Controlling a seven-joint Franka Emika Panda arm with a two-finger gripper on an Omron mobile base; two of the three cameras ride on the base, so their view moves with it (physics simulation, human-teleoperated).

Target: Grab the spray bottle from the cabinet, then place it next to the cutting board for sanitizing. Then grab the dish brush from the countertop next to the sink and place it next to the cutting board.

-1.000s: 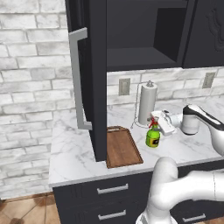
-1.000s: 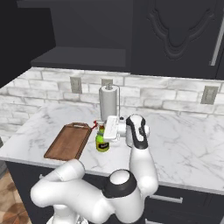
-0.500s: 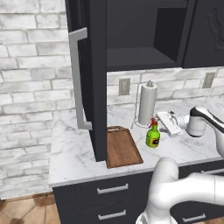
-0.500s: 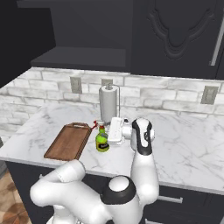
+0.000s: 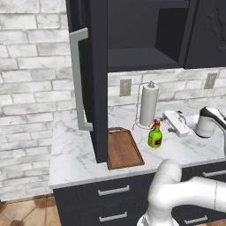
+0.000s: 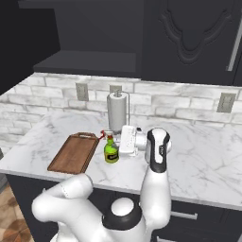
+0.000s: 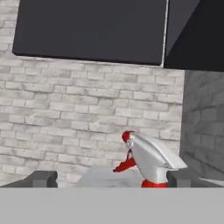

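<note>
The green spray bottle (image 5: pixel 155 136) (image 6: pixel 111 152) stands upright on the white marble countertop (image 5: pixel 75 150), just right of the reddish-brown cutting board (image 5: pixel 124 148) (image 6: pixel 74 152). My gripper (image 5: pixel 167 119) (image 6: pixel 123 142) hovers open a little to the right of the bottle, fingers pointing toward it, holding nothing. In the hand view the bottle's red-and-white nozzle (image 7: pixel 146 159) sits close ahead, right of centre, between the spread fingertips (image 7: pixel 42 178). The dark cabinet (image 5: pixel 132 31) is open, its door (image 5: pixel 95 79) swung out over the board. The dish brush and the sink are out of view.
A paper towel holder (image 5: pixel 148 105) (image 6: pixel 116 111) stands against the brick wall behind the bottle. The cabinet door's grey bar handle (image 5: pixel 77 79) juts out at the left. Wall outlets (image 5: pixel 126 87) sit above the counter. Dark drawers (image 5: pixel 112 190) run below its front edge.
My gripper has drawn back to the right, away from the spray bottle, with its jaws wide. The bottle stays standing beside the cutting board.
</note>
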